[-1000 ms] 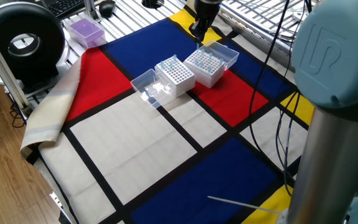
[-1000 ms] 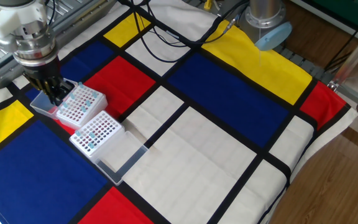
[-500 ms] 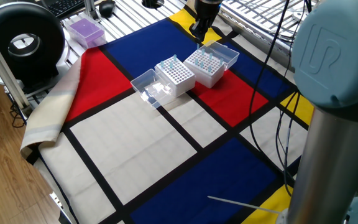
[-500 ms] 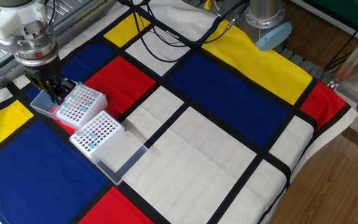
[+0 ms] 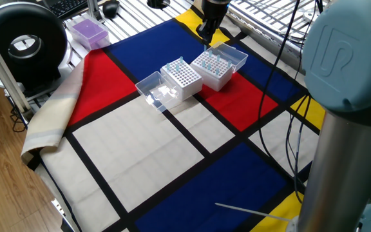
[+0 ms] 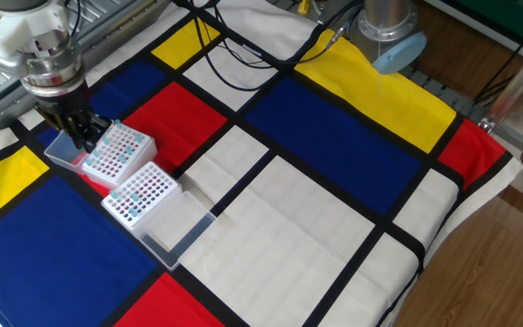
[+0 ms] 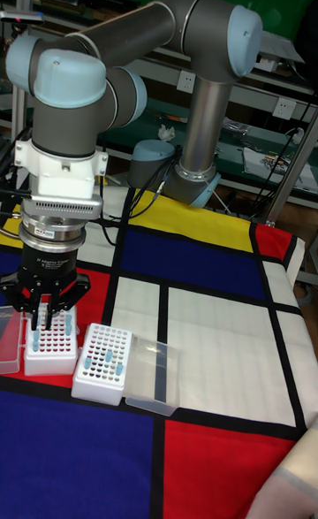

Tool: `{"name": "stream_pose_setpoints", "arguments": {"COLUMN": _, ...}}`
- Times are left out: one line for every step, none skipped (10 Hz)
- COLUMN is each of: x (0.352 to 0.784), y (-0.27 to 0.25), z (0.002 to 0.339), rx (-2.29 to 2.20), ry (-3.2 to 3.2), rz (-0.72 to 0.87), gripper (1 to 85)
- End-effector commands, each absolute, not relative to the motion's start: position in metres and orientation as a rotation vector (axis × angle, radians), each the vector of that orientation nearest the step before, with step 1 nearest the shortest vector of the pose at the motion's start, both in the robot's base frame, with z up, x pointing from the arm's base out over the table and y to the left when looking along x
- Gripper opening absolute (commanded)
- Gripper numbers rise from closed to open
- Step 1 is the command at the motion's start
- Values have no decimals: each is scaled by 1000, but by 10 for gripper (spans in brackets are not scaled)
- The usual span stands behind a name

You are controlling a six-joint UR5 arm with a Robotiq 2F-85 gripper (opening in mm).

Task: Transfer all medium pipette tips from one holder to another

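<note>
Item: one gripper (image 7: pixel 41 317), recorded directly above the left-hand white rack (image 7: pixel 48 344), its dark fingers (image 7: pixel 27 315) reaching down to that rack's top. We saw a pale blue tip between them in the tall fixed view, but we could not tell whether they pinched it or stood slightly apart.

Item: medium pipette tips (image 7: pixel 106 359), pale blue, standing in holes of both racks; in the right-hand white rack (image 7: pixel 102 363) they filled only part of the grid.

Item: two racks, set just beside each other on the checked cloth (image 6: pixel 334 227) covering the bench, each with a clear hinged lid (image 7: pixel 153 377) lying open at its outer side.

Item: one lilac tip box (image 5: pixel 87 31), well apart from the racks, at the cloth's far edge in one fixed view.
</note>
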State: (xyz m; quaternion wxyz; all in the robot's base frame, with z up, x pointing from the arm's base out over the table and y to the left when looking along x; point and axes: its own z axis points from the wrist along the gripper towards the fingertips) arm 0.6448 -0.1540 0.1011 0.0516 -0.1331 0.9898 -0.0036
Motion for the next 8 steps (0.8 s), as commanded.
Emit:
{"name": "stream_pose_setpoints", "arguments": {"x": 654, "y": -141, "z": 108, "rx": -358, "ry": 3005, "rz": 6, "gripper": 247}}
{"name": "stream_pose_setpoints", "arguments": {"x": 658, "y": -132, "z": 110, "rx": -336, "ry": 3002, "rz": 18, "gripper": 247}}
{"name": "stream_pose_setpoints", "arguments": {"x": 663, "y": -121, "z": 110, "rx": -318, "ry": 2996, "rz": 34, "gripper": 247}}
{"name": "stream_pose_setpoints", "arguments": {"x": 667, "y": -114, "z": 109, "rx": -299, "ry": 2994, "rz": 34, "gripper": 247}}
{"name": "stream_pose_setpoints", "arguments": {"x": 670, "y": -107, "z": 110, "rx": -285, "ry": 2994, "rz": 35, "gripper": 247}}
{"name": "stream_pose_setpoints", "arguments": {"x": 674, "y": -100, "z": 110, "rx": -266, "ry": 2992, "rz": 36, "gripper": 247}}
{"name": "stream_pose_setpoints", "arguments": {"x": 678, "y": -92, "z": 107, "rx": -251, "ry": 2982, "rz": 42, "gripper": 247}}
{"name": "stream_pose_setpoints", "arguments": {"x": 681, "y": -88, "z": 105, "rx": -248, "ry": 2979, "rz": 46, "gripper": 243}}
